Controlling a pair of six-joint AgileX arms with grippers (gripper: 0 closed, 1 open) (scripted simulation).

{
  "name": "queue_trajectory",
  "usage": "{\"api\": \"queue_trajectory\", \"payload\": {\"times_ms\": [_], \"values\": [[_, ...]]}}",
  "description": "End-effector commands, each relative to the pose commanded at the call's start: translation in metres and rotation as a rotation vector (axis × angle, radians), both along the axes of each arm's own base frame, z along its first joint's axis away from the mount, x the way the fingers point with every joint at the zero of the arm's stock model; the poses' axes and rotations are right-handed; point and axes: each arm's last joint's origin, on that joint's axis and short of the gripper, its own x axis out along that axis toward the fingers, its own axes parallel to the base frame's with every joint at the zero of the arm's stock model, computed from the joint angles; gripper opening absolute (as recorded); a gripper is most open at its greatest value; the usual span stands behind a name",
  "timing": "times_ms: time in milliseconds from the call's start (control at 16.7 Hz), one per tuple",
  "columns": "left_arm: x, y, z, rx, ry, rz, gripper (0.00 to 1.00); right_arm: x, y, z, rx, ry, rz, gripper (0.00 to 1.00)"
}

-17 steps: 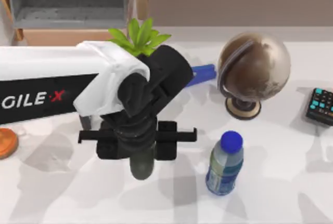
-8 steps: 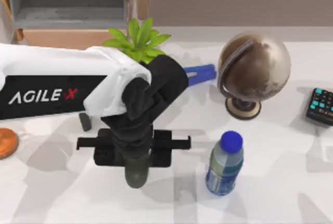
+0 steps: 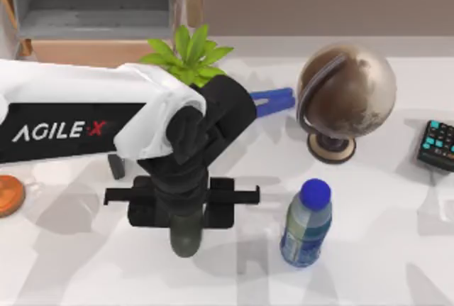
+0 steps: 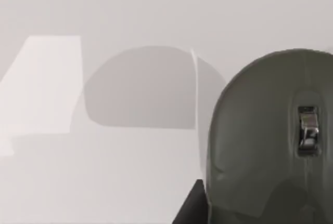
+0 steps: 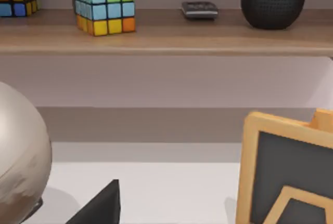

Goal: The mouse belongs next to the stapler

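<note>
My left gripper (image 3: 183,208) hangs over the table's middle front, shut on the mouse (image 3: 185,238), a dark olive-grey one whose rounded end sticks out below the black fingers. In the left wrist view the mouse (image 4: 270,141) looms close with its scroll wheel showing, above the white tabletop and its shadow. The blue stapler (image 3: 275,99) lies behind my left arm, left of the globe, and the wrist partly hides it. My right arm stays parked, and its wrist view looks past the globe toward a shelf.
A bronze globe (image 3: 345,96) stands at the back right and a blue-capped bottle (image 3: 306,224) right of the mouse. A green plant (image 3: 189,52) sits behind the arm. A calculator (image 3: 437,145) lies at the right edge. A small dark block (image 3: 115,165) lies by the arm.
Over the last second my left arm shifted slightly left and toward the table's front, carrying the mouse with it. It has held still for the last half second.
</note>
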Motion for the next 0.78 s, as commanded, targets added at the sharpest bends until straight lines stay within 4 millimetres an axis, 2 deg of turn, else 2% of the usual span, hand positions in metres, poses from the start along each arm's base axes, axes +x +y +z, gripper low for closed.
{"api": "queue_trajectory", "payload": {"times_ms": [420,780], "values": [[0.0,0.0,0.0,0.0,0.0,0.0,0.98,0.0,0.0,0.0,0.0,0.0,0.0,1.0],[0.0,0.0,0.0,0.0,0.0,0.0,1.0,0.0,0.0,0.0,0.0,0.0,0.0,1.0]]}}
